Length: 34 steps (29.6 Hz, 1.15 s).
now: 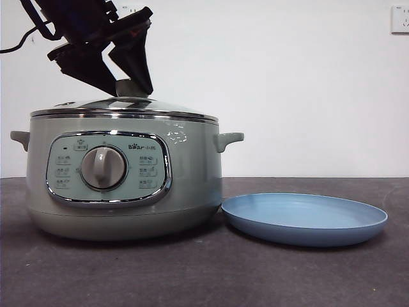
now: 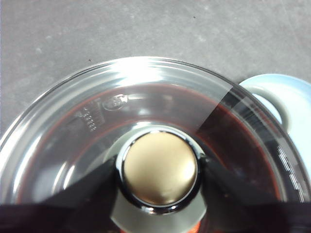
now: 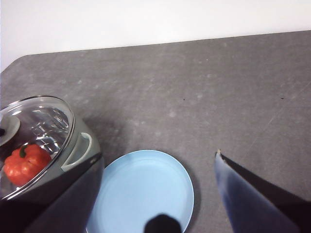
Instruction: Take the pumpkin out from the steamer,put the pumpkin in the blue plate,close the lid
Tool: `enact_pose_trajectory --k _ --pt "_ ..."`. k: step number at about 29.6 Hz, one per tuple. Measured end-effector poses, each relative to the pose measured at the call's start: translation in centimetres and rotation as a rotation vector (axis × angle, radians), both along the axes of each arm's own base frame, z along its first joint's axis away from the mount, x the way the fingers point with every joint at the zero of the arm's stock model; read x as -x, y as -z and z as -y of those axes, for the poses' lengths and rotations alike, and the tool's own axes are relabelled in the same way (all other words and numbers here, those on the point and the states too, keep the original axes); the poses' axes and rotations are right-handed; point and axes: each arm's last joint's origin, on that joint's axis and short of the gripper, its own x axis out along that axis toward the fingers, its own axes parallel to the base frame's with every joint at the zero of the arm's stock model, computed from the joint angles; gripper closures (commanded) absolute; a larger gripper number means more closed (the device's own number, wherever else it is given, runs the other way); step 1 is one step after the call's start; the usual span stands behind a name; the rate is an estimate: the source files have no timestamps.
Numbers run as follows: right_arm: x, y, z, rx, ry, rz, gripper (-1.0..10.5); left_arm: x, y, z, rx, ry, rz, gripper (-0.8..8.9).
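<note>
The steamer (image 1: 192, 173) stands on the left of the table with the glass lid (image 1: 128, 105) resting on its rim. My left gripper (image 1: 132, 93) comes down from above, and its jaws press on both sides of the lid's knob (image 2: 159, 167). Through the glass, the right wrist view shows the orange-red pumpkin (image 3: 26, 162) lying inside the pot. The blue plate (image 1: 303, 217) sits bare just right of the steamer. My right gripper (image 3: 158, 155) hangs open high over the plate (image 3: 141, 194), holding nothing.
A side handle (image 1: 229, 139) of the steamer juts toward the plate. Dark grey tabletop (image 3: 218, 97) stretches right of and behind the plate. A white wall closes the back, with a socket (image 1: 400, 18) at the top right.
</note>
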Motion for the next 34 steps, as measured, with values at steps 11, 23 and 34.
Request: enact_pose_trajectory --k 11,23,34 --pt "0.0 0.1 0.0 0.001 0.001 -0.015 5.7 0.2 -0.2 -0.1 -0.007 0.008 0.009 8.22" --pt "-3.0 0.9 -1.6 -0.100 -0.266 -0.066 5.7 5.5 -6.3 -2.7 0.073 0.001 0.192 8.22" --pt "-9.2 4.4 -8.6 -0.100 -0.537 -0.181 4.0 13.6 -10.7 -7.4 0.031 -0.213 0.383 8.22"
